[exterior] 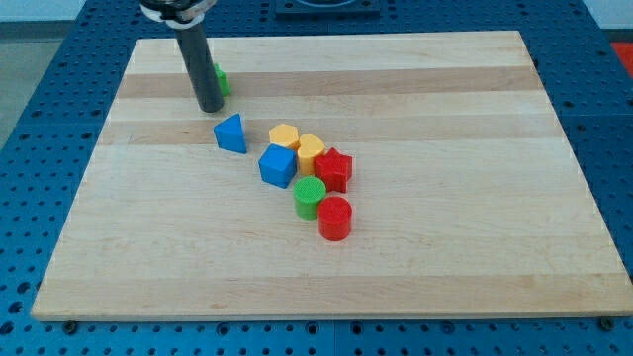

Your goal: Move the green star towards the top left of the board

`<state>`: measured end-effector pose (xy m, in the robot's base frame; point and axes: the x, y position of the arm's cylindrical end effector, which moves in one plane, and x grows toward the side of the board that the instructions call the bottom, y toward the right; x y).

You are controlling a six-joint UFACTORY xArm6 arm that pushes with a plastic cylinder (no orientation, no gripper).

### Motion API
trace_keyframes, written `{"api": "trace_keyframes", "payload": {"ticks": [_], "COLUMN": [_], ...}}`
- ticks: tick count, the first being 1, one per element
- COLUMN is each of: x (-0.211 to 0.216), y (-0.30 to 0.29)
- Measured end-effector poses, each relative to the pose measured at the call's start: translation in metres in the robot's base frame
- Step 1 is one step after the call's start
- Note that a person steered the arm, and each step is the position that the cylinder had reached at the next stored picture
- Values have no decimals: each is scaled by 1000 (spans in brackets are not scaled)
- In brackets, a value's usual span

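The green star (222,80) lies near the board's top left, mostly hidden behind my dark rod; only its right edge shows. My tip (210,107) rests on the board just below and left of the star, touching or nearly touching it. A blue triangular block (230,133) lies just below and right of the tip.
A cluster sits at the board's middle: a yellow block (284,136), a yellow heart-like block (311,148), a blue cube (278,165), a red star (333,169), a green cylinder (310,198) and a red cylinder (335,218). The wooden board (445,247) lies on a blue perforated table.
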<state>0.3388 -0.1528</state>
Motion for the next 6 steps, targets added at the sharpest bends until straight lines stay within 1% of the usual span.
{"api": "trace_keyframes", "payload": {"ticks": [1, 2, 3, 4, 5, 6], "x": [0, -4, -19, -23, -24, -34], "y": [34, 40, 32, 1, -10, -21]}}
